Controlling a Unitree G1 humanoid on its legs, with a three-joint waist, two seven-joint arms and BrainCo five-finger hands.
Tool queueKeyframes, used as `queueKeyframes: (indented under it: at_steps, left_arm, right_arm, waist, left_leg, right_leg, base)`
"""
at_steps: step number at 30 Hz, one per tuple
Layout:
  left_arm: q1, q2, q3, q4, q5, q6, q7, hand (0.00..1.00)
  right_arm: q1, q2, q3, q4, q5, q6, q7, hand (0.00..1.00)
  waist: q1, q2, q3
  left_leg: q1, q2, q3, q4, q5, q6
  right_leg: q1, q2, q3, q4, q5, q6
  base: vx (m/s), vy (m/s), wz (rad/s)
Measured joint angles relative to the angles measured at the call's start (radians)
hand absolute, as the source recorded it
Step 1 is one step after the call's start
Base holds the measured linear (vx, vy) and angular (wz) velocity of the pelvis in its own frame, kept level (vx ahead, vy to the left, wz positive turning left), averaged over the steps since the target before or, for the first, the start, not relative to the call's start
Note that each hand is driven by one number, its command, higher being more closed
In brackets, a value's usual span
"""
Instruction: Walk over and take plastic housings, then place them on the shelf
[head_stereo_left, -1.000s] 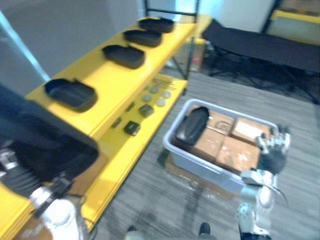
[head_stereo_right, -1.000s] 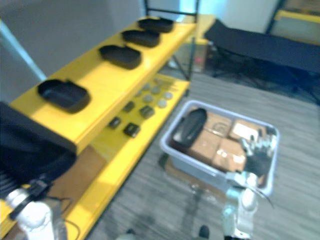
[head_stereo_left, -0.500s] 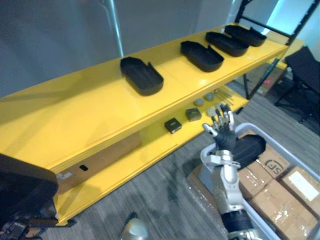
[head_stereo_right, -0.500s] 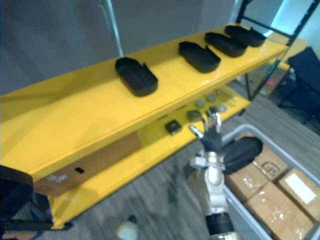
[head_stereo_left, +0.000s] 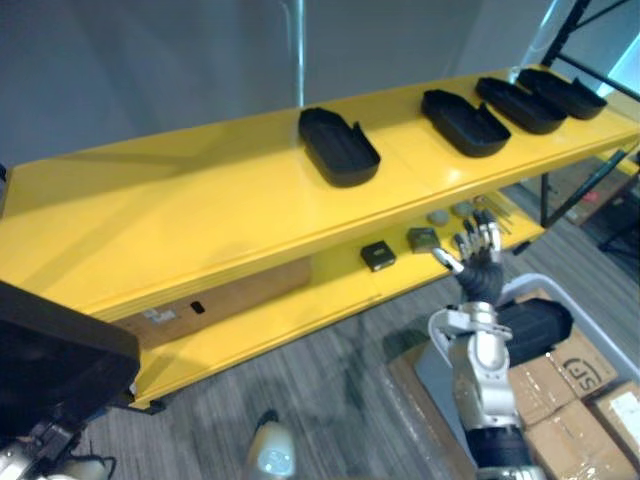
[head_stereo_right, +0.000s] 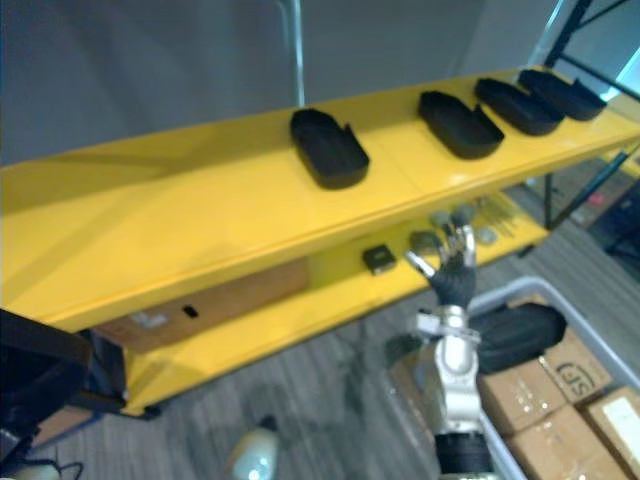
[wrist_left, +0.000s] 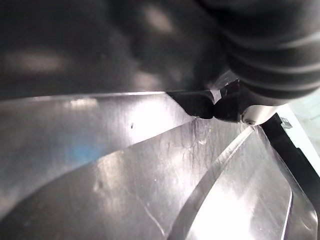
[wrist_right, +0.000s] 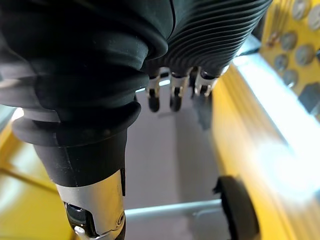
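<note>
Left eye view has swung since a second ago from the grey plastic bin (head_stereo_left: 525, 283) to the long yellow metal shelf (head_stereo_left: 200, 215). The camera turned, so the drop-off lies ahead, with four black oval plastic housings (head_stereo_left: 340, 147) already on top. A large dark shell (head_stereo_left: 60, 350), probably another housing, is held in the left hand (wrist_left: 270, 55). The right hand (head_stereo_left: 478, 265) is raised, fingers straight, empty.

Grey wall (head_stereo_left: 150, 70), yellow shelving (head_stereo_left: 200, 210), grey carpeted floor (head_stereo_left: 340, 385)
</note>
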Motion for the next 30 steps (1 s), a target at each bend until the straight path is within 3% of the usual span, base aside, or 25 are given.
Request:
queueKeyframes:
  at_steps: [3, 5, 6, 7, 9, 12, 15, 18, 22, 25, 28, 29, 30]
  left_arm:
    - [-0.018, 0.012, -0.046, -0.002, -0.001, 0.008, -0.04, 1.0]
    - [-0.035, 0.065, -0.108, -0.002, -0.001, 0.015, -0.062, 1.0]
    - [-0.045, 0.081, -0.119, -0.002, 0.0, 0.015, -0.063, 1.0]
    - [-0.054, 0.106, -0.13, -0.002, -0.001, 0.016, -0.062, 1.0]
    - [-0.067, 0.116, -0.146, -0.001, -0.002, 0.016, -0.058, 1.0]
    - [-0.078, 0.115, -0.198, 0.0, 0.005, 0.017, -0.03, 1.0]
    - [-0.102, 0.118, -0.218, -0.001, 0.02, 0.016, -0.008, 1.0]
    - [-0.155, 0.133, -0.227, 0.0, 0.02, 0.016, 0.02, 1.0]
    - [-0.168, 0.153, -0.252, 0.0, 0.046, 0.011, 0.045, 1.0]
    - [-0.177, 0.155, -0.251, -0.011, 0.103, 0.007, 0.057, 1.0]
    - [-0.177, 0.159, -0.25, -0.013, 0.18, 0.011, 0.045, 1.0]
    - [-0.175, 0.165, -0.247, -0.015, 0.209, 0.011, 0.043, 1.0]
    - [-0.17, 0.181, -0.24, -0.019, 0.233, 0.011, 0.036, 1.0]
  right_arm:
    - [0.039, 0.002, -0.021, -0.017, -0.001, -0.007, -0.001, 0.0]
    - [0.104, 0.014, -0.052, -0.063, -0.01, -0.017, -0.002, 0.0]
    - [0.114, 0.019, -0.057, -0.069, -0.012, -0.021, -0.002, 0.0]
    - [0.123, 0.026, -0.064, -0.087, -0.028, -0.028, -0.001, 0.0]
    - [0.097, 0.021, -0.082, -0.111, -0.031, -0.055, 0.0, 0.0]
    - [0.065, 0.008, -0.095, -0.121, -0.041, -0.078, -0.001, 0.0]
    - [0.049, 0.007, -0.094, -0.122, -0.045, -0.079, -0.002, 0.0]
    - [0.003, 0.001, -0.096, -0.138, -0.047, -0.103, -0.007, 0.0]
    - [-0.036, -0.004, -0.098, -0.137, -0.037, -0.12, -0.021, 0.0]
    - [-0.041, -0.003, -0.097, -0.136, -0.038, -0.119, -0.023, 0.0]
    - [-0.029, -0.003, -0.1, -0.137, -0.037, -0.118, -0.025, 0.0]
    - [-0.013, -0.003, -0.098, -0.137, -0.028, -0.118, -0.024, 0.0]
    - [0.01, 0.0, -0.097, -0.137, -0.025, -0.117, -0.021, 0.0]
  waist:
    - [-0.023, -0.006, 0.013]
    - [-0.045, -0.01, 0.021]
    - [-0.05, -0.008, 0.028]
    - [-0.056, -0.025, 0.036]
    - [-0.058, -0.039, 0.06]
    - [-0.066, -0.008, 0.097]
    - [-0.082, 0.002, 0.114]
    - [-0.086, 0.0, 0.153]
    - [-0.087, 0.019, 0.166]
    - [-0.086, 0.023, 0.171]
    - [-0.089, 0.019, 0.173]
    - [-0.09, 0.019, 0.173]
    - [-0.091, 0.019, 0.174]
  left_leg:
    - [-0.01, -0.029, -0.054, 0.02, 0.003, 0.004]
    - [-0.027, -0.063, -0.128, 0.016, 0.01, 0.016]
    - [-0.029, -0.069, -0.138, 0.006, 0.015, 0.02]
    - [-0.034, -0.08, -0.151, -0.019, 0.035, 0.022]
    - [-0.052, -0.071, -0.151, -0.054, 0.08, 0.011]
    - [-0.074, -0.047, -0.129, -0.101, 0.138, 0.005]
    - [-0.073, -0.031, -0.122, -0.124, 0.152, 0.004]
    - [-0.074, -0.009, -0.067, -0.129, 0.161, 0.017]
    - [-0.075, 0.016, -0.022, -0.137, 0.184, 0.029]
    - [-0.121, 0.012, -0.019, -0.026, 0.136, 0.005]
    - [-0.129, -0.019, -0.019, 0.095, 0.045, 0.018]
    - [-0.124, -0.026, -0.019, 0.122, 0.018, 0.026]
    - [-0.112, -0.031, -0.019, 0.142, -0.007, 0.027]
  right_leg:
    - [-0.015, -0.009, 0.137, 0.079, -0.02, -0.034]
    - [-0.045, -0.009, 0.274, 0.185, -0.051, -0.081]
    - [-0.048, -0.009, 0.292, 0.2, -0.065, -0.094]
    - [-0.048, -0.008, 0.301, 0.201, -0.089, -0.107]
    - [-0.054, 0.005, 0.304, 0.16, -0.117, -0.093]
    - [-0.077, 0.03, 0.337, 0.1, -0.118, -0.087]
    - [-0.084, 0.043, 0.353, 0.081, -0.119, -0.084]
    - [-0.089, 0.046, 0.376, 0.067, -0.148, -0.041]
    - [-0.109, 0.049, 0.383, 0.079, -0.157, -0.026]
    - [-0.105, 0.043, 0.381, 0.103, -0.166, -0.018]
    - [-0.09, 0.007, 0.382, 0.198, -0.165, -0.026]
    - [-0.117, -0.011, 0.397, 0.292, -0.159, -0.056]
    - [-0.158, -0.024, 0.431, 0.408, -0.133, -0.117]
  base:
    - [-0.02, 0.083, 0.58]
    - [-0.04, 0.064, 0.99]
    - [-0.06, -0.036, 0.79]
    - [-0.07, -0.093, 0.52]
    - [-0.1, -0.129, 0.24]
    - [-0.13, -0.077, -0.11]
    - [-0.13, -0.032, -0.13]
    - [-0.13, -0.033, -0.15]
    - [-0.07, -0.032, -0.03]
    - [0.03, 0.027, 0.0]
    - [0.08, 0.092, 0.08]
    - [0.06, 0.125, 0.13]
    - [0.04, 0.109, 0.11]
